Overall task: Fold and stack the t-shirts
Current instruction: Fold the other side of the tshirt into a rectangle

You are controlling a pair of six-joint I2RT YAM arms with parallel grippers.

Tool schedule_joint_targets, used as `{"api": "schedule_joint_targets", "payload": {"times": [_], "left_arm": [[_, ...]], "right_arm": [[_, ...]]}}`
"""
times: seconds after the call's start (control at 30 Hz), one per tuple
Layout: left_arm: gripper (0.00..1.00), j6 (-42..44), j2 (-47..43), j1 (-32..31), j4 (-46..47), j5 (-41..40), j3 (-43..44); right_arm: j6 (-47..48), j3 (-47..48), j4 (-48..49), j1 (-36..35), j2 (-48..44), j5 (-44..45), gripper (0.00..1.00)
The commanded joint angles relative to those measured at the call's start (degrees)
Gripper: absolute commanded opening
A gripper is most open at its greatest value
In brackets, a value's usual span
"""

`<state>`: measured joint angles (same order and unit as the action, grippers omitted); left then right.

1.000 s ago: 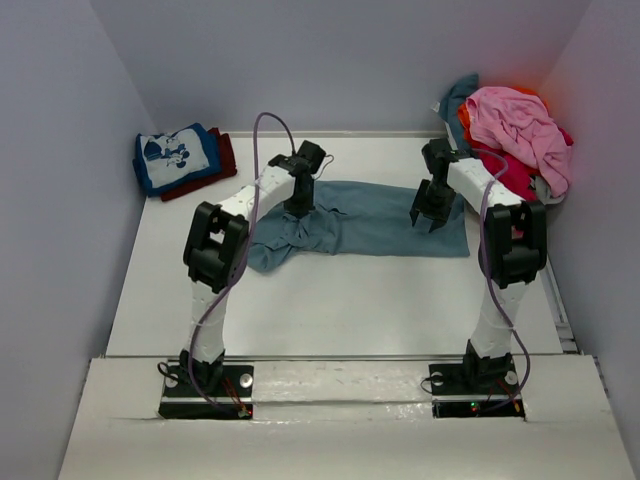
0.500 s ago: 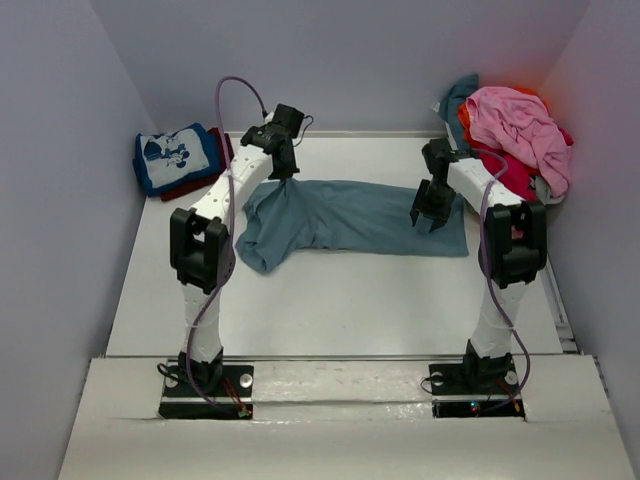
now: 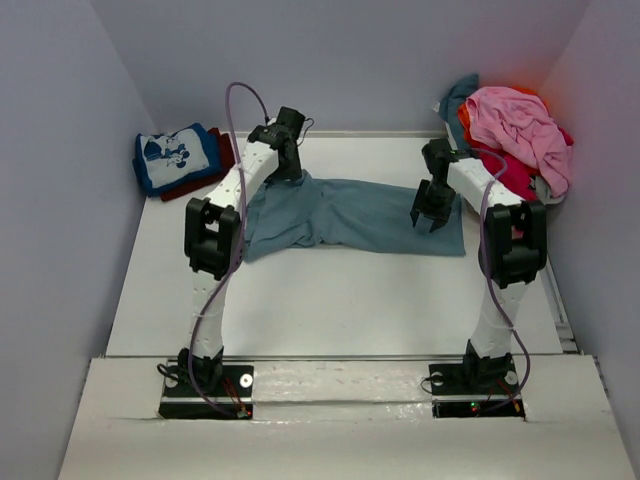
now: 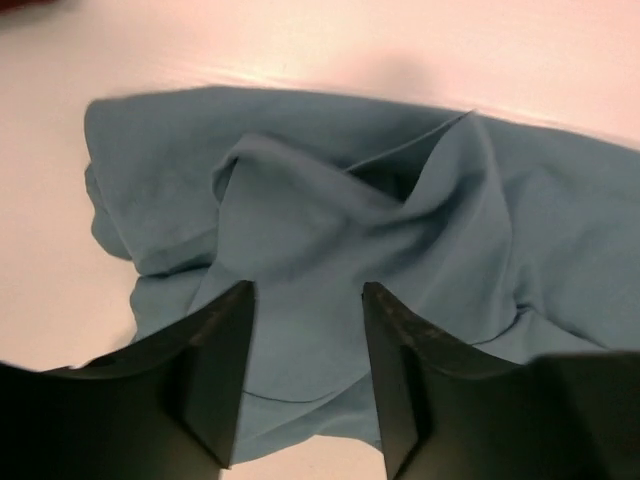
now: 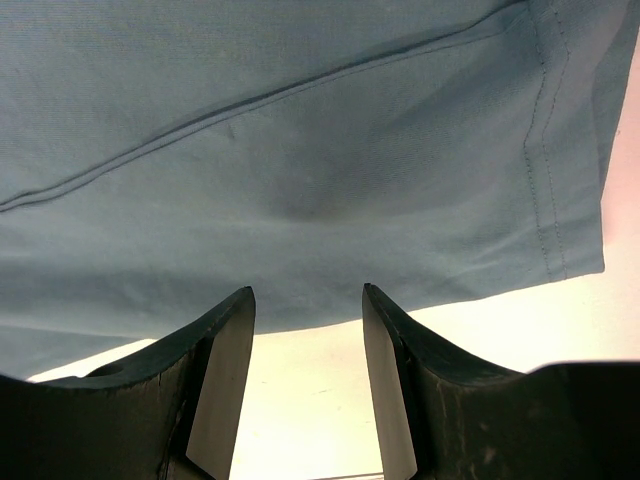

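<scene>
While the slate-blue t-shirt (image 3: 350,212) lies spread across the middle of the white desk (image 3: 330,290), both end effectors stand at it with their fingers moderately apart and nothing between them. In the overhead view the left end effector (image 3: 291,176) sits at the shirt's upper left corner. There the cloth is bunched into soft ridges and the left part droops toward the lower left. In the left wrist view that end effector (image 4: 305,290) frames the rumpled folds, which fill the centre of the frame; whether the tips touch the cloth cannot be told. The right end effector (image 3: 432,218) points down at the shirt's right end, near its lower right corner. Its wrist view has the end effector (image 5: 305,295) at the shirt's near edge, with smooth, flat cloth above the tips and bare desk in the gap. A stitched hem runs down the right of that frame. At the upper left of the overhead view a folded blue t-shirt with white cartoon print (image 3: 175,155) rests on a dark red t-shirt (image 3: 226,152). At the upper right lies a loose pile, a pink t-shirt (image 3: 515,125) on top, close beside the right end effector.
</scene>
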<state>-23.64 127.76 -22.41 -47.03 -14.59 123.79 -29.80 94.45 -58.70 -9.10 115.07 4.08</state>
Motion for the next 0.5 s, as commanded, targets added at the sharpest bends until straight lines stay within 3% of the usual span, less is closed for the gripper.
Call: {"api": "schedule_joint_targets", "payload": {"times": [0.0, 0.1, 0.47], "left_arm": [[0.70, 0.3, -4.1, 0.2, 1.1, -0.7, -5.7], [0.81, 0.0, -6.4, 0.2, 1.7, -1.7, -8.7], [0.81, -0.4, -19.7, -4.2, 2.5, -4.8, -19.5]], "right_arm": [[0.5, 0.9, 0.6, -0.5, -0.1, 0.5, 0.53], [0.4, 0.8, 1.0, -0.5, -0.2, 0.6, 0.53], [-0.8, -0.3, 2.3, -0.5, 0.0, 1.0, 0.53]]}}
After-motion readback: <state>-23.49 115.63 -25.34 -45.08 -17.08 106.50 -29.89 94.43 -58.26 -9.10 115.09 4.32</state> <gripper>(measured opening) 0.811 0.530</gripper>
